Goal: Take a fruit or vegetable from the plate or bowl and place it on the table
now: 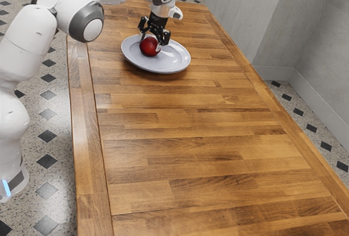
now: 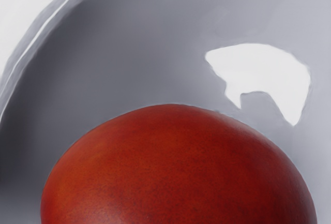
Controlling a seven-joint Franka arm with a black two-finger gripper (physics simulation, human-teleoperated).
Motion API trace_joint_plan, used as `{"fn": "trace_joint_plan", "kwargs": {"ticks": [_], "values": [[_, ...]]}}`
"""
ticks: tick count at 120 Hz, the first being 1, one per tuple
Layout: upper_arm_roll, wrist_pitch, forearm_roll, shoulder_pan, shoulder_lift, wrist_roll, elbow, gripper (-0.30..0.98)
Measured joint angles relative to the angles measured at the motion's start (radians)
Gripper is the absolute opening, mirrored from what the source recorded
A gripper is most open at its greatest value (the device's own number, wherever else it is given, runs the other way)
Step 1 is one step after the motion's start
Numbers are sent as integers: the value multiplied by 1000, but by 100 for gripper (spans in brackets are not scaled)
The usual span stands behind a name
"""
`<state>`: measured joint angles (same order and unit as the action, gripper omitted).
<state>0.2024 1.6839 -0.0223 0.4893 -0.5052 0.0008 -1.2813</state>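
My black gripper (image 1: 152, 40) is low over the plate in the exterior view, right at the round red fruit (image 1: 149, 47). The fruit is on the left part of the pale plate (image 1: 175, 60), and my hand covers some of its upper side. From the wrist camera, the red-orange fruit (image 2: 178, 167) looms large just under the hand, with the plate's grey inner surface (image 2: 139, 53) behind it. Contact between gripper and fruit cannot be made out.
The plate stands near the far end of a long wooden table (image 1: 202, 154). Bare tabletop stretches from the plate toward the exterior camera. A grey wall (image 1: 311, 40) rises beyond the table's edge on the exterior view's right.
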Motion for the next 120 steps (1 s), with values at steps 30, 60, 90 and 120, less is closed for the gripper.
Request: {"fn": "trace_joint_plan", "kwargs": {"ticks": [30,60,90,120], "values": [[-1,19,-4,1,-11,0,-1,68],[-1,37,-18,8,-24,2,-14,68],[0,46,-31,9,-25,0,-29,49],[-2,37,-28,7,22,-4,-25,33]]}}
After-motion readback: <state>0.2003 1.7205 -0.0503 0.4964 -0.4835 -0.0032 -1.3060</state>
